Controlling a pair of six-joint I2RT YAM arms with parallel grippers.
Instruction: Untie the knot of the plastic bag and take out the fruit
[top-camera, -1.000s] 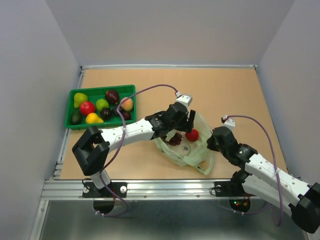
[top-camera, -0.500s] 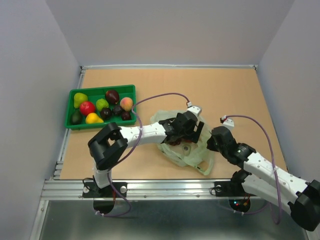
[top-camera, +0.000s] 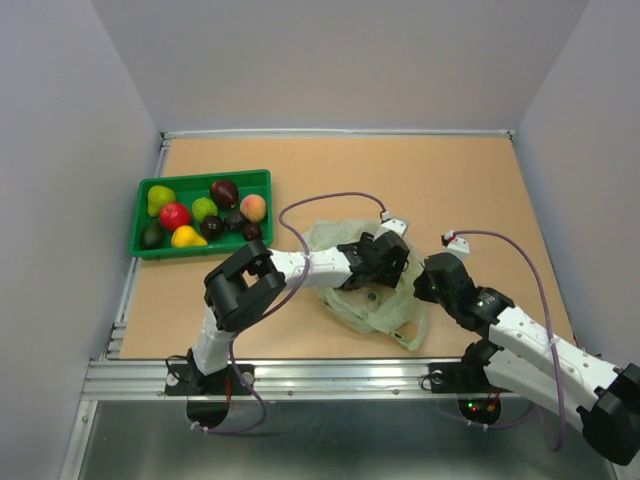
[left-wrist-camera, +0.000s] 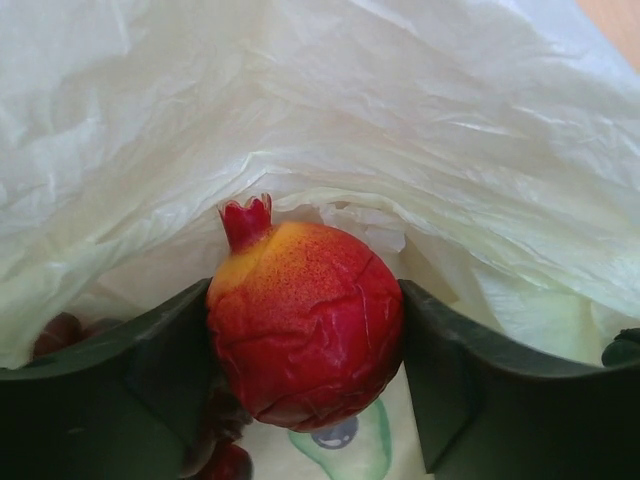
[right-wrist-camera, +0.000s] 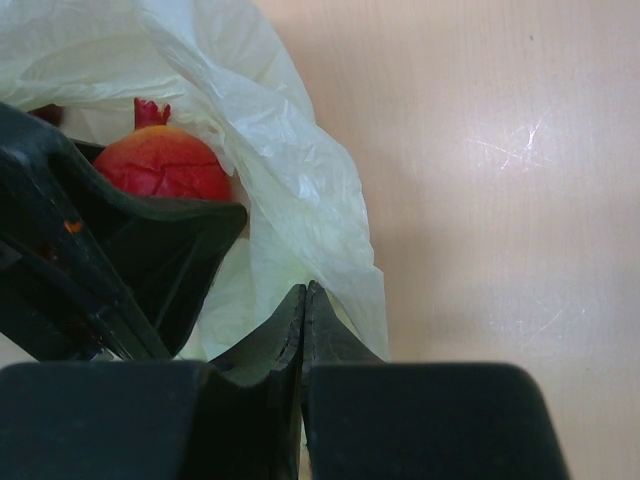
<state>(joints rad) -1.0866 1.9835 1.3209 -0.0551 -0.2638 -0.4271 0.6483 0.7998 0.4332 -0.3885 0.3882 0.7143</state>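
Observation:
The pale green plastic bag (top-camera: 372, 305) lies open at the table's middle; no knot shows. My left gripper (top-camera: 386, 262) reaches into its mouth. In the left wrist view the left gripper (left-wrist-camera: 305, 372) is shut on the small red fruit (left-wrist-camera: 305, 320), with one finger (left-wrist-camera: 120, 400) touching each side and bag film (left-wrist-camera: 400, 120) behind. Dark purple grapes (left-wrist-camera: 225, 465) lie below left. My right gripper (top-camera: 422, 284) is at the bag's right side. In its wrist view the right gripper (right-wrist-camera: 304, 292) is shut on the bag's edge (right-wrist-camera: 300, 180), and the red fruit (right-wrist-camera: 160, 165) shows beyond.
A green tray (top-camera: 200, 178) stands at the back left with several fruits: a red one (top-camera: 174, 215), a peach (top-camera: 253, 207), pears and dark purple ones. Grey walls enclose the table. A metal rail (top-camera: 300, 375) runs along the near edge.
My left gripper has moved right and down into the bag's mouth and now covers the red fruit that lay in sight before. The right gripper has stayed put on the bag.

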